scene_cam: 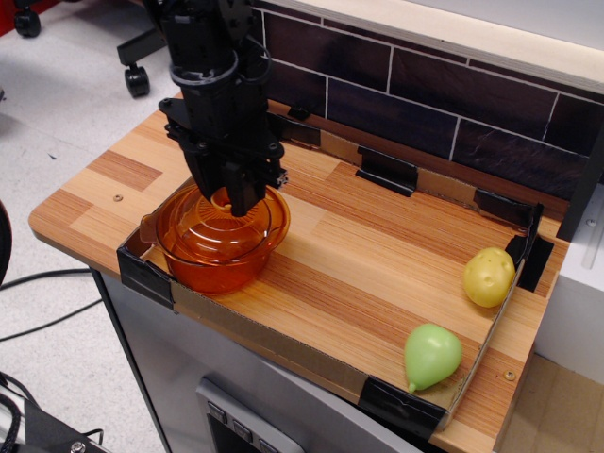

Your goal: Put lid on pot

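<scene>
The translucent orange pot (203,266) stands at the front left corner of the wooden table, inside the cardboard border. The domed orange lid (225,228) sits over the pot's mouth, almost centred, its right rim slightly past the pot's edge. My black gripper (230,196) comes down from above and is shut on the lid's small knob at its centre. The gripper body hides the back of the lid and the pot's far handle.
A yellow toy fruit (489,276) and a green toy fruit (432,355) lie at the right side. A low cardboard border (283,345) with black tape corners rings the wooden table (377,255). A dark brick wall (444,99) runs behind.
</scene>
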Action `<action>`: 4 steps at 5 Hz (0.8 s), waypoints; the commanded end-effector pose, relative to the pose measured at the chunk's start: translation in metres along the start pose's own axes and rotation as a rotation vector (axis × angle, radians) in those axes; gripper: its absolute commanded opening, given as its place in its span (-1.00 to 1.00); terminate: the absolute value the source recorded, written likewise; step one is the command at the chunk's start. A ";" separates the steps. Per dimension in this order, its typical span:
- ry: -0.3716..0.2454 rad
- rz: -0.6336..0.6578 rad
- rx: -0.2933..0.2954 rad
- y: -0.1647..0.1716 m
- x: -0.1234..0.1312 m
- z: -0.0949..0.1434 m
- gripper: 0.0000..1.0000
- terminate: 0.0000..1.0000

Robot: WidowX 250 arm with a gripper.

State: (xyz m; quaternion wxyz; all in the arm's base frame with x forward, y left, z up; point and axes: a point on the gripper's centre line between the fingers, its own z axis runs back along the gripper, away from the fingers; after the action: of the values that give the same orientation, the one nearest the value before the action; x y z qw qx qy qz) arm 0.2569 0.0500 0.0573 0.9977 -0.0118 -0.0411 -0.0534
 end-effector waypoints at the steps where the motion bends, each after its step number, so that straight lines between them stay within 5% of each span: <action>1: -0.031 -0.010 0.036 0.015 0.005 0.006 -1.00 -1.00; 4: -0.051 -0.055 0.006 0.024 -0.009 0.007 -1.00 -1.00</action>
State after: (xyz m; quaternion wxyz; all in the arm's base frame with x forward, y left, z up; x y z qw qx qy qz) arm 0.2477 0.0698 0.0566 0.9947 -0.0131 -0.0583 -0.0837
